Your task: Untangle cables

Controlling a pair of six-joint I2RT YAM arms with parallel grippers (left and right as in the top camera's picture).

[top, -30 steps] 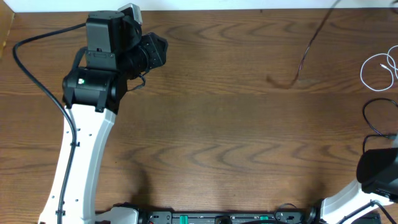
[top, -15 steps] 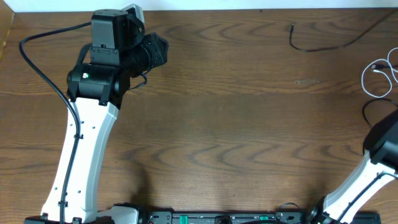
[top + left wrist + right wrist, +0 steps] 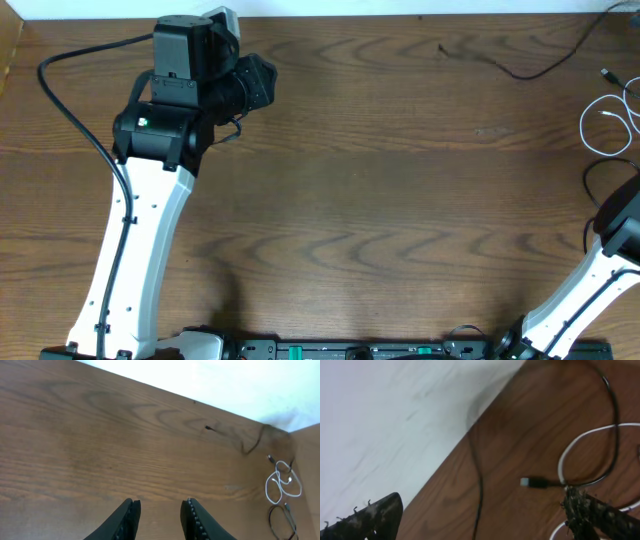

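Since a second ago, one black cable point(image 3: 520, 74) has dropped from mid-air onto the table point(image 3: 350, 200) and lies near the far edge, plug end leftmost. The right arm point(image 3: 620, 235) has shifted along the right border.

Overhead, that arm is cut off and its gripper is out of frame. A white cable point(image 3: 598, 125) and a second black cable point(image 3: 595, 180) loop at the right edge, partly cropped.

From the left wrist, the left gripper point(image 3: 161, 505) stands partly open and empty, well apart from the cables.

From the right wrist, the right gripper point(image 3: 482, 505) gapes wide, holding nothing. The white loop lies on the table, well below the fingers.
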